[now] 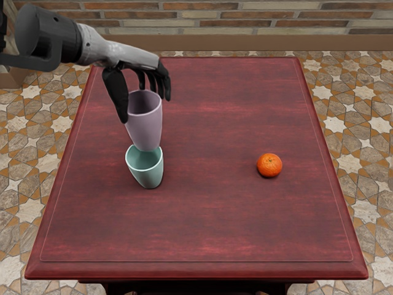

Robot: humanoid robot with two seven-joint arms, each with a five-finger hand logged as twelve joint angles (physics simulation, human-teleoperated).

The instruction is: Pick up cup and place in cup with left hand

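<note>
In the head view my left hand (140,101) reaches in from the upper left, its black thumb and fingers closed around the rim of a light purple cup (145,126). That cup hangs upright with a slight tilt. Its bottom overlaps the back of the mouth of a teal cup (148,177), which stands on the table. Whether the purple cup's base is inside the opening or just above and behind it, I cannot tell.
An orange fruit (269,165) lies on the right half of the dark red table (209,215). The table's raised edge runs around it, with a brick wall behind.
</note>
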